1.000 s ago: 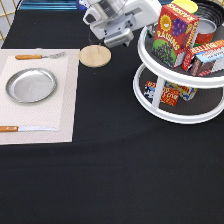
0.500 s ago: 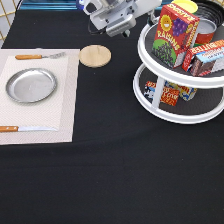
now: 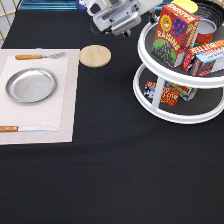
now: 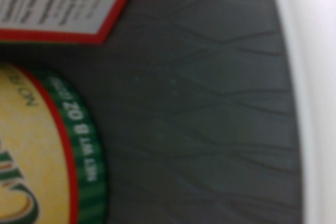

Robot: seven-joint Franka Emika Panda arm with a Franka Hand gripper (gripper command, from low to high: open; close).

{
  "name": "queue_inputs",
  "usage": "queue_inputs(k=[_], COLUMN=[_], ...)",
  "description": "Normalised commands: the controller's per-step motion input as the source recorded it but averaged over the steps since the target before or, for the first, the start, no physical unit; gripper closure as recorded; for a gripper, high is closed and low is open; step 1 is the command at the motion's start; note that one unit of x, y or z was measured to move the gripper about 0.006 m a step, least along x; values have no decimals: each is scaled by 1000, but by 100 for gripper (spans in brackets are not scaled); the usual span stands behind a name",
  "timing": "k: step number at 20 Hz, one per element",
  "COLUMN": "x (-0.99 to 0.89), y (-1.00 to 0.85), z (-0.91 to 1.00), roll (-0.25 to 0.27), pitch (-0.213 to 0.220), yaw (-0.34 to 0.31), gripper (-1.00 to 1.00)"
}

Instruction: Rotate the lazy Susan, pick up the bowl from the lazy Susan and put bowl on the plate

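The lazy Susan (image 3: 176, 116) stands at the exterior view's right, with boxes on both tiers and a can on the upper one. A dark glossy curve at the top right edge, behind the boxes, may be the bowl (image 3: 210, 9); most of it is hidden. The silver plate (image 3: 31, 85) lies empty on a pale placemat at the left. My gripper (image 3: 131, 19) is at the top, beside the upper tier's left edge, next to the raisin box (image 3: 172, 34). The wrist view shows the ridged dark grey tray surface (image 4: 202, 120), its white rim (image 4: 319, 115) and the yellow side of a can.
A round wooden disc (image 3: 95, 55) lies between the placemat and the lazy Susan. A fork (image 3: 40, 56) and a knife (image 3: 27, 128) with orange handles lie on the placemat (image 3: 67, 100). Black cloth covers the table.
The hand has moved a little at the same height, still between the wooden disc and the lazy Susan's upper tier. Nothing else has moved.
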Motion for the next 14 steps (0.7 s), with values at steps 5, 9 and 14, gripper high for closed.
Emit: queue_inputs(k=[5,9,14], x=[-77,61,367], y=[113,-129,-88], z=[-279,-96,-29], roll=[-56,-10,-10], pitch=[-155,-107,-8], yaw=[0,2,15], gripper=[-100,-100,-100])
